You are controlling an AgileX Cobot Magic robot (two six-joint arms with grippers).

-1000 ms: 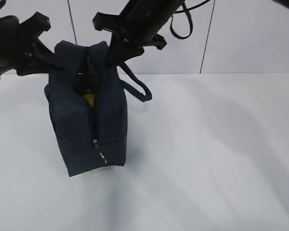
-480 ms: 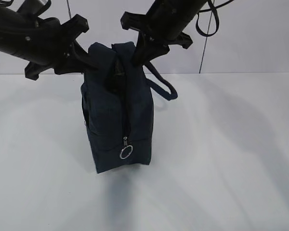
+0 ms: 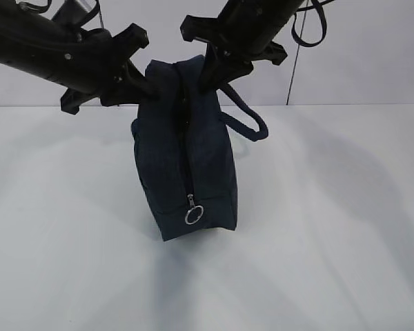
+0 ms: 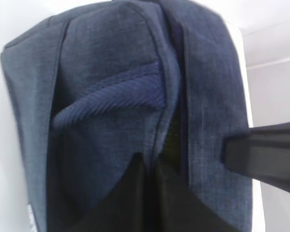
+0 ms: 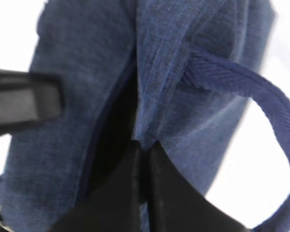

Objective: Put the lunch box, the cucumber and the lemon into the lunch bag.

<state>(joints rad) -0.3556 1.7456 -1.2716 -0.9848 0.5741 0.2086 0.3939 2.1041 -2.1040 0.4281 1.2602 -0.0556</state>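
From my remote station, I saw the dark navy lunch bag (image 3: 186, 158) held up between my two arms, above the white table (image 3: 317, 227); whether its lowest corner touched the surface I could not tell. The bag hung on end, one short end up, its zipper seam running down the face toward the camera, with the silver ring pull (image 3: 194, 215) dangling near the bottom. My left gripper (image 3: 139, 81) came in from the upper left and was pinched shut on the fabric at the bag's top left edge. My right gripper (image 3: 210, 77) reached down from the upper right and was likewise clamped on the top edge just across the seam, so the bag hung directly beneath and between both. The padded loop handle (image 3: 248, 121) stuck out to the right, below my right gripper. In each wrist view, the black fingers (image 4: 135, 193) met tightly on a fold of navy cloth beside the dark zipper gap. The bag's contents were hidden from me.
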